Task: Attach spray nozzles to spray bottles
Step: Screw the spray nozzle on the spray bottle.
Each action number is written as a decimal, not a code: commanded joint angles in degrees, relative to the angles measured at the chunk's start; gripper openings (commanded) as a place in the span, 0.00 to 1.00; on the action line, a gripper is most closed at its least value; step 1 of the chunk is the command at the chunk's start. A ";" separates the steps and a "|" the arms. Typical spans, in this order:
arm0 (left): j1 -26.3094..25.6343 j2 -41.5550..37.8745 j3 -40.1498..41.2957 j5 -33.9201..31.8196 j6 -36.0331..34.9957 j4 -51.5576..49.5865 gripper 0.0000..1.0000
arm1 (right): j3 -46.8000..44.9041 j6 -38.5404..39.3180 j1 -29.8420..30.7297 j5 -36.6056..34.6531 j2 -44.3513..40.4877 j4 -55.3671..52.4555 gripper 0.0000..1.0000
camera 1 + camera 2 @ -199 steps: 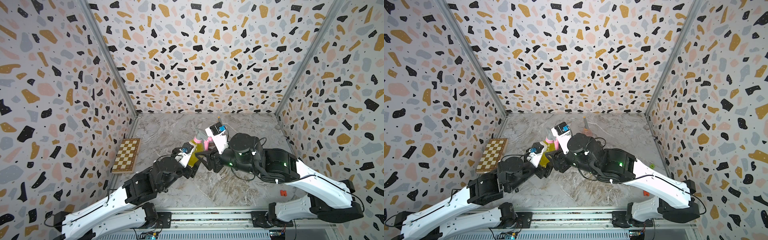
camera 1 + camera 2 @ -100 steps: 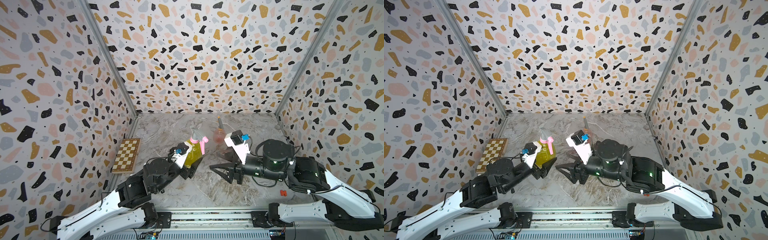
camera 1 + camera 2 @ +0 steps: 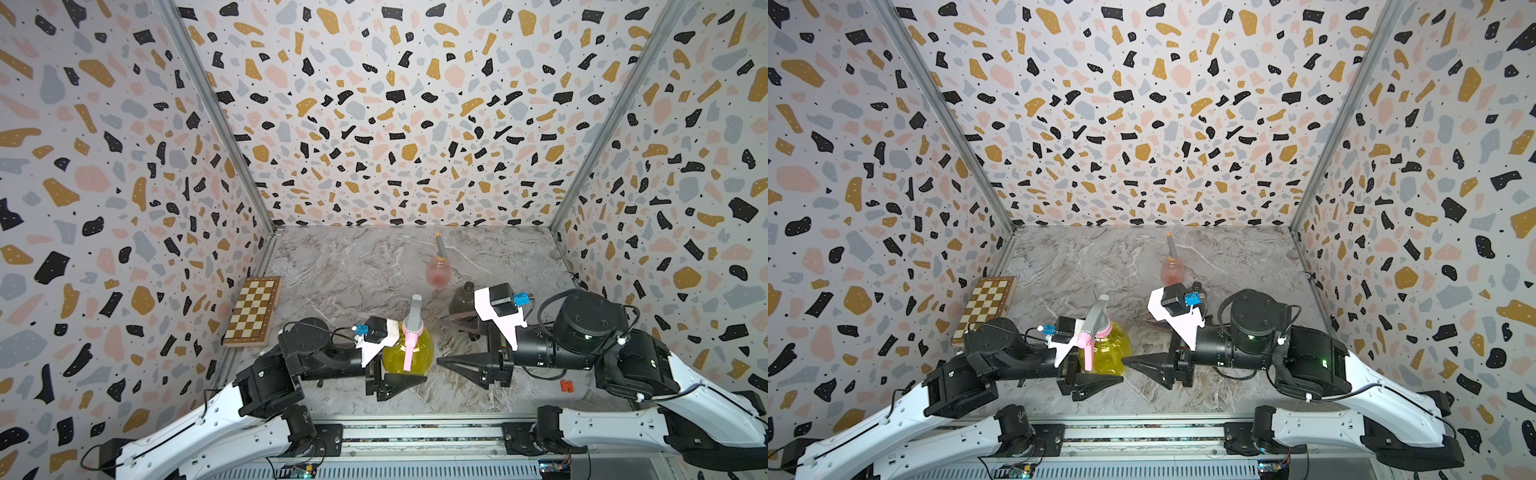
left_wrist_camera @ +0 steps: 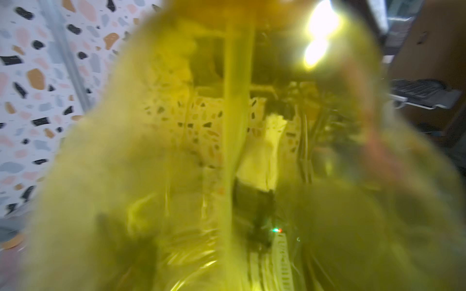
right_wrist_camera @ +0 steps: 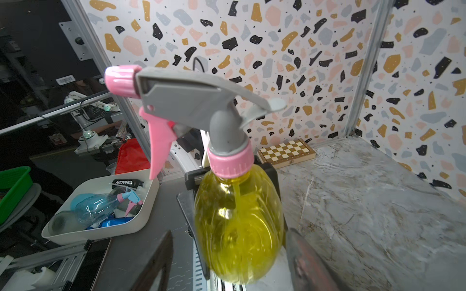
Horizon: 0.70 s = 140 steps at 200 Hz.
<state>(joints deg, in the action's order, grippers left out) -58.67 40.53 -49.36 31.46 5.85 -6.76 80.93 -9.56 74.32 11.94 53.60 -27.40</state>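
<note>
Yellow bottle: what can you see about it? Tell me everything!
The yellow bottle is round-bellied, see-through plastic with faint ribs, and it looks empty. A grey nozzle with a pink trigger, tip and collar sits on its neck, and a thin tube hangs down inside. It is upright, near the front of the table. The left tool grips its belly; nothing else touches it. Its base is well clear of the table.

Only one wording can be read: white letters, apparently "TONI&GUY", are printed on a black bottle (image 5: 127, 183) lying in a white tray (image 5: 148, 201) in the right wrist view. A barcode sticker (image 5: 65, 80) is seen on a dark panel, its digits too small to be read.
</note>
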 commanded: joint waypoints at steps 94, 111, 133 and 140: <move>1.90 2.44 0.85 21.17 5.19 8.29 0.00 | 2.04 3.18 -4.14 13.51 2.00 5.80 0.66; 1.90 2.41 0.54 21.07 4.80 7.31 0.00 | 2.13 2.64 -5.07 16.73 2.55 6.85 0.65; 1.90 2.42 0.01 20.35 3.53 5.48 0.00 | 2.13 1.95 -5.98 19.62 2.83 8.06 0.62; 1.90 2.27 -0.11 20.17 3.27 5.07 0.00 | 2.18 1.64 -6.32 20.65 2.95 8.31 0.61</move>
<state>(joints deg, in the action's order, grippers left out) -57.06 43.46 -48.03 50.98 11.00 -1.91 80.95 -6.66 68.84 27.09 56.75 -22.11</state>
